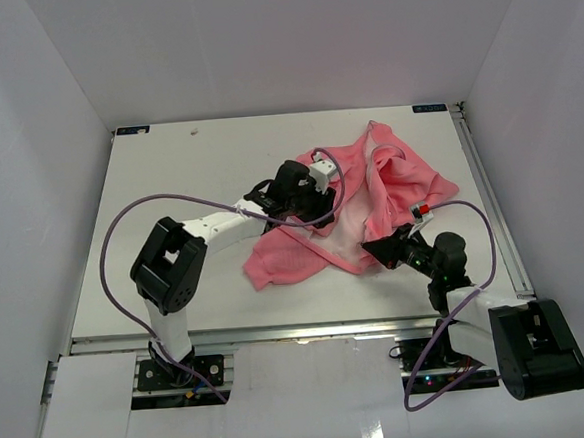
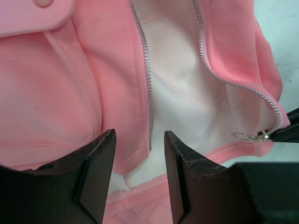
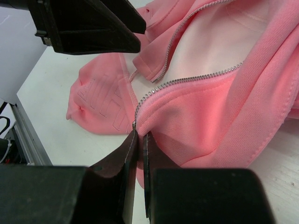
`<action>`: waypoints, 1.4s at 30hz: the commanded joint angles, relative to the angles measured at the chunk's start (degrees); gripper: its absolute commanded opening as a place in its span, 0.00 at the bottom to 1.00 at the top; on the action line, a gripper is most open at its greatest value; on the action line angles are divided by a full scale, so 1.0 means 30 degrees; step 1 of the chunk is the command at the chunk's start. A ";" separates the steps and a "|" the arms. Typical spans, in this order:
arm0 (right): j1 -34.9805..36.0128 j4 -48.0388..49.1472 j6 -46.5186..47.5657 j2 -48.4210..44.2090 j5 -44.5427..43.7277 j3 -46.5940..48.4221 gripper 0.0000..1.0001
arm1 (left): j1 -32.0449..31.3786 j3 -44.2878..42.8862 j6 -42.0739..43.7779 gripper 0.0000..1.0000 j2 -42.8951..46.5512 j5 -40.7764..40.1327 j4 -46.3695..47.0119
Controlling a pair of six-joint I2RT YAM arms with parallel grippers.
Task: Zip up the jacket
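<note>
holding jacket [image 3: 210,116] hem by slider [image 2: 254,136] in clenched right hand [image 3: 140,140]; poised with released left hand [image 2: 139,137] over loose zipper end [image 2: 150,143]; might pinch lining [image 2: 182,93] if off-centre.

Bright even light, soft shadows; jacket [image 2: 103,70] looks washed-out close up.

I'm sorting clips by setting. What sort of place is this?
Probably a robot lab test cell: plain white walls box in a white table, the left arm and right arm bolted at its near edge, a pink jacket on it.
</note>
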State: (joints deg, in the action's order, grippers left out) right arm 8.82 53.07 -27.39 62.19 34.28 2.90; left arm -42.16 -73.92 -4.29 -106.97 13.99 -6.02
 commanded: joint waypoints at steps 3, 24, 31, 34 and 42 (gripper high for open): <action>0.0107 -0.0421 0.0667 -0.0936 -0.0478 0.0210 0.08 | -0.0248 -0.1628 0.0579 0.56 -0.1624 -0.2223 -0.1251; 0.0136 -0.0864 0.0606 -0.1131 -0.0176 0.0305 0.08 | -0.1073 -0.1899 0.0639 0.71 -0.1206 -0.4187 -0.3227; 0.0184 -0.1001 0.0606 -0.1240 -0.0236 0.0283 0.08 | -0.1103 -0.2389 0.0960 0.69 -0.0930 -0.6453 -0.4811; 0.0166 -0.0977 0.0619 -0.1251 -0.0249 0.0265 0.08 | -0.1121 -0.2427 0.1076 0.68 -0.0793 -0.6193 -0.5082; 0.0166 -0.0975 0.0592 -0.1145 -0.0192 0.0280 0.08 | -0.1121 -0.3748 0.1106 0.65 -0.1081 -0.4236 -0.6152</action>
State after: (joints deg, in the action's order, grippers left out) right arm 9.08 49.44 -26.39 59.18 33.43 2.90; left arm -45.60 -82.24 -1.33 -112.86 -0.56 -20.71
